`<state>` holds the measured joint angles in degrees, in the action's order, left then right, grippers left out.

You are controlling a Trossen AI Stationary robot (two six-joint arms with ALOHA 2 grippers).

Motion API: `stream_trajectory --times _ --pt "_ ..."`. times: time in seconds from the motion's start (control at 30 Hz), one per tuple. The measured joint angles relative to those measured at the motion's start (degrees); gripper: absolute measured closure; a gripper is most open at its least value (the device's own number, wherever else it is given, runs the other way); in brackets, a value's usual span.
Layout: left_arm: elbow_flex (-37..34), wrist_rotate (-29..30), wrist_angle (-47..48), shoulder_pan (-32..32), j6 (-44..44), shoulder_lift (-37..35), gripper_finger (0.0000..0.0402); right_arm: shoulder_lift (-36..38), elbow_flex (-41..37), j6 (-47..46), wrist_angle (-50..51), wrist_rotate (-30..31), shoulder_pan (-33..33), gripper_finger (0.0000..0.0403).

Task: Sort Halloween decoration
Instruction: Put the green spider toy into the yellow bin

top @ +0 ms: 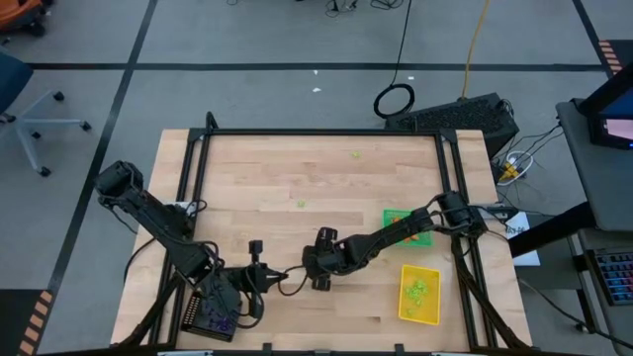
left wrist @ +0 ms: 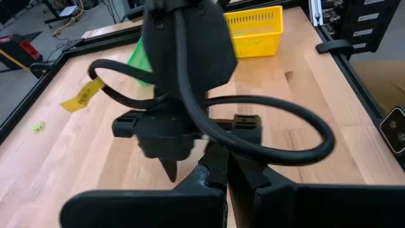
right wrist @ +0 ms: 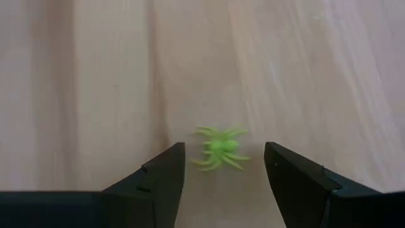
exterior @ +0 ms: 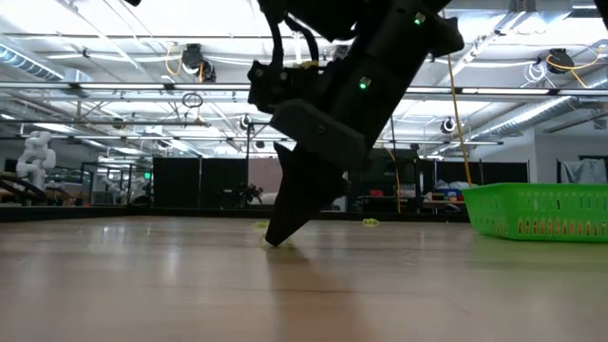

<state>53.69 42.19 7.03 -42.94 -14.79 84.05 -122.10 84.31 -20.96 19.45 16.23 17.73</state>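
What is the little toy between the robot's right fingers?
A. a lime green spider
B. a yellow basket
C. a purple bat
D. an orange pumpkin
A: the right wrist view shows a lime green spider lying on the wooden table between the open fingers of the right gripper, not yet pinched.

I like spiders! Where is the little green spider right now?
The green spider lies flat on the wooden table, between the open fingers of the right gripper, near the table's middle front, left of the yellow tray.
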Motion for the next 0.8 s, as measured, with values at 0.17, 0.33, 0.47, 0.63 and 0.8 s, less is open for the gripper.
stream_trajectory --times 0.17,0.33,0.47,0.63,0.8 --pt "0.0 0.0 0.0 0.0 0.0 0.0 0.0393 0.0 0.0 -1.5 1.5 -0.5 -0.5 0.0234" --pt "0.0 0.0 0.0 0.0 0.0 0.0 0.0393 0.0 0.0 -1.4 1.7 -1.5 -0.5 0.0288" --pt "0.0 0.0 0.0 0.0 0.0 0.0 0.0393 0.0 0.0 -1.0 1.8 -1.6 -0.5 0.0326" --pt "0.0 0.0 0.0 0.0 0.0 0.0 0.0393 0.0 0.0 -0.2 1.8 -1.5 -0.5 0.0361" --pt "0.0 0.0 0.0 0.0 0.0 0.0 0.0393 0.0 0.0 0.9 1.9 -1.5 -0.5 0.0387"
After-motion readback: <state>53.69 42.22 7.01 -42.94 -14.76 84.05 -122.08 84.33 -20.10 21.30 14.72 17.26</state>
